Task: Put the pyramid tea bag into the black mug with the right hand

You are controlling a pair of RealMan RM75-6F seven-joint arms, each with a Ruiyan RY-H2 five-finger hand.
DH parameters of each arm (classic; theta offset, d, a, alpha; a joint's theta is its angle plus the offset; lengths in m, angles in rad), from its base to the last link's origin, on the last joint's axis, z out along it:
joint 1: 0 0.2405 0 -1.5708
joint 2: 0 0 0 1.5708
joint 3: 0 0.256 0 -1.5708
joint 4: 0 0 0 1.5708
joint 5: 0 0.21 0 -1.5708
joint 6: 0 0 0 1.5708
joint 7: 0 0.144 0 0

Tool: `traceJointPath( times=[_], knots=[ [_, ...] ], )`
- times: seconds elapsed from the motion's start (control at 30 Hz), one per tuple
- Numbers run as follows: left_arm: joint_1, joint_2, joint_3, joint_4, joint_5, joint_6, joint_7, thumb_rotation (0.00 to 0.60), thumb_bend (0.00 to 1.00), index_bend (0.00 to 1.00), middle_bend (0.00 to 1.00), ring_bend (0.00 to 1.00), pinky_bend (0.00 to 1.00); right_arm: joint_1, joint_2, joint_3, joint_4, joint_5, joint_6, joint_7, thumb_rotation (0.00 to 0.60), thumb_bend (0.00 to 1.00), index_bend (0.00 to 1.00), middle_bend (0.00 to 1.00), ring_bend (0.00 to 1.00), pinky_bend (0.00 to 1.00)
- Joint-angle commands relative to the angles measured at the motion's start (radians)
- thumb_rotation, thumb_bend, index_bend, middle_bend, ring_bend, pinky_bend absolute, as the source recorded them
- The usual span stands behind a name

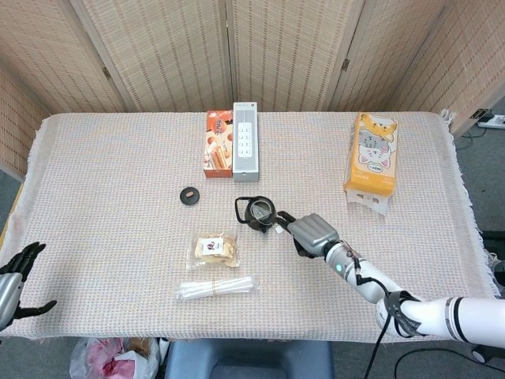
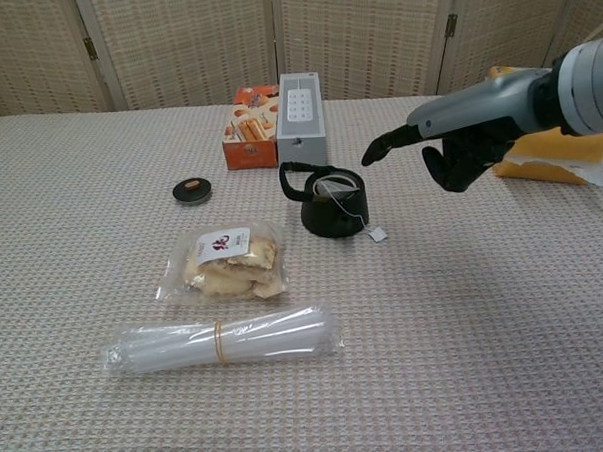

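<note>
Fingers of right hand partly curled, one extended, holding nothing, just right of black mug. Pyramid tea bag inside mug; its tag on desk. Snack packet label: red character, unreadable.

- 1 mug, black
- 1 tea bag tag
- 1 snack bag
- 1 straw bundle
- 1 round lid
- 1 orange box
- 1 grey box
- 1 tissue pack
- 2 hands: right, left
</note>
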Motion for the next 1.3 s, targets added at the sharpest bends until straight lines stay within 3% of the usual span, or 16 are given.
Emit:
traceJointPath(
  times=[0.03,0.2,0.57,1.3],
  knots=[
    [-0.002,0.000,0.000,0.000,-0.001,-0.004,0.001,0.600,0.13,0.00,0.09,0.14,0.28,0.067,0.022,-0.020,0.020,0.068,-0.088,0.048,0.600,1.00,0.00,0.02,0.92,0.99],
    [-0.004,-0.003,0.001,-0.002,-0.002,-0.009,0.010,0.600,0.13,0.00,0.09,0.14,0.28,0.155,0.033,-0.046,0.054,0.157,-0.150,0.098,0.600,1.00,0.00,0.04,0.93,0.99],
    [-0.003,0.003,0.000,0.002,0.001,-0.008,-0.011,0.600,0.13,0.00,0.09,0.14,0.28,0.289,-0.071,-0.127,0.190,0.237,-0.203,0.188,0.600,1.00,0.00,0.06,0.93,0.99],
    [-0.012,0.010,-0.003,0.017,-0.010,-0.032,-0.046,0.600,0.13,0.00,0.09,0.14,0.28,0.310,-0.159,-0.119,0.377,0.126,-0.295,0.423,0.600,1.00,0.02,0.09,0.93,0.99]
  ],
)
